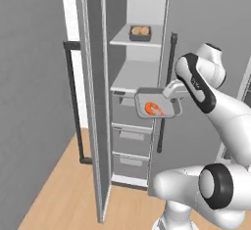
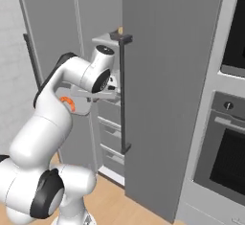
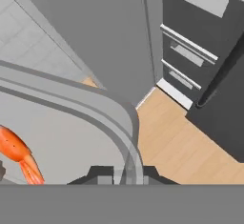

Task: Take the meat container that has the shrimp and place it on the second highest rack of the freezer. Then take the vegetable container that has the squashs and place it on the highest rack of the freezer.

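Two trays are in sight: one meat container carrying a single shrimp, and one vegetable container with tan squashes (two, as far as they can be told) on the highest rack of the freezer; the arm reaches forward with bent elbow, and the gripper is clamped on the meat container's rim, holding the tray level in the air well out in front of the freezer; the tray is shallow, light grey, round-cornered; the shrimp is curled, orange-red.
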